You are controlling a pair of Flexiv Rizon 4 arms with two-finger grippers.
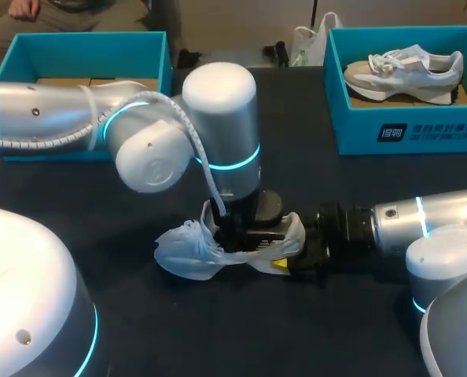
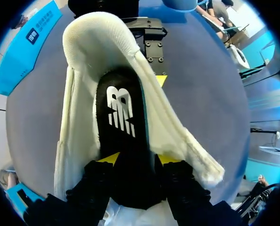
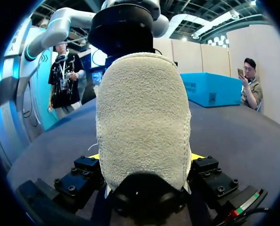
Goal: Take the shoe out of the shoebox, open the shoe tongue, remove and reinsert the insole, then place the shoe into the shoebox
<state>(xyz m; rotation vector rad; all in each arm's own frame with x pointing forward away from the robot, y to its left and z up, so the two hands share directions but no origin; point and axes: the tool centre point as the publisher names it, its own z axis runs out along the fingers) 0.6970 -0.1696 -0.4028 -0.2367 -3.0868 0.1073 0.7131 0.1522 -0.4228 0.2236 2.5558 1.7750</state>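
Observation:
A white knit shoe lies on the dark table, mid-front. My right gripper comes in level from the right. In the right wrist view its fingers press both sides of the shoe's heel, so this gripper is shut on the shoe. My left gripper points straight down into the shoe's mouth. The left wrist view looks into the shoe. There a black insole with a white logo lies inside. Its near end sits between the parted yellow tips of the left gripper, which is open.
A teal shoebox at the back right holds a grey and white sneaker. A second teal box stands at the back left behind my left arm. Bare dark table lies between the boxes and the shoe.

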